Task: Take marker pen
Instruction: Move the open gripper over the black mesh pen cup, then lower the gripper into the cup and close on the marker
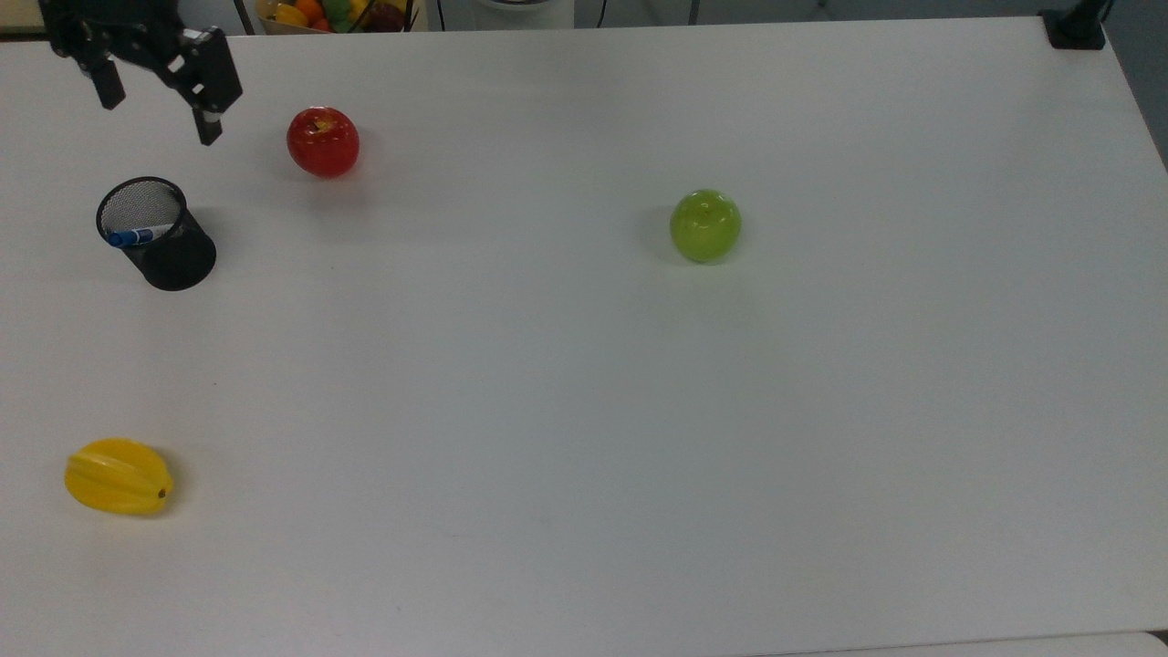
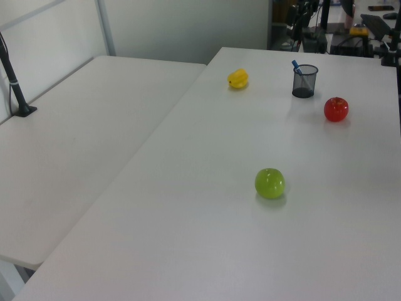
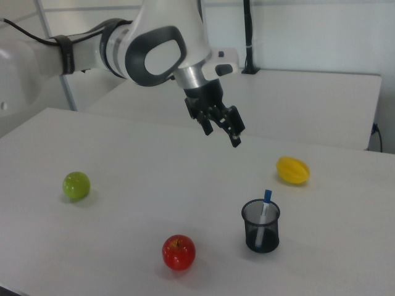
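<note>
Inside mesh cup (image 1: 169, 246) | marker pen (image 1: 137, 236): white barrel, blue cap, leaning | gripper (image 1: 159, 115): jaws apart, above

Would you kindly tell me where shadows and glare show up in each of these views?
Top view: the red apple and green apple carry small glossy highlights and cast faint shadows on the table. Left view: a soft shadow lies under the green apple. Right view: the mesh pen cup casts a light shadow at its base.

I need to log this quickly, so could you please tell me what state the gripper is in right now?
Gripper: open and empty, in the air near the black mesh pen cup.
</note>
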`<action>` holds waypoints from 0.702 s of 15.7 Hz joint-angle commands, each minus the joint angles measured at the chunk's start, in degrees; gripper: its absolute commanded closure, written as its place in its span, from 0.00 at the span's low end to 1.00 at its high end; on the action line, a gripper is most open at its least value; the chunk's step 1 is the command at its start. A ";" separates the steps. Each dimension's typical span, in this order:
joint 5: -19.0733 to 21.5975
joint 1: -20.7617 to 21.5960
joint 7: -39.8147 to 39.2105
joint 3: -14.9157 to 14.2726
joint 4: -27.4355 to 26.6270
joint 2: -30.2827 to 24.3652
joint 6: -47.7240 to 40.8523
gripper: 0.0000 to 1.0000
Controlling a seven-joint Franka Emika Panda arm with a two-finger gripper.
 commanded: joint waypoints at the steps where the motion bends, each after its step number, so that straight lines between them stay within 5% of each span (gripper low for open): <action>1: 4.37 -2.43 -9.37 -3.12 -1.25 2.63 5.23 0.00; 7: 11.14 -8.16 -17.75 -3.39 -1.69 9.75 13.15 0.04; 11: 13.16 -8.34 -18.89 -2.95 -1.70 11.94 13.60 0.14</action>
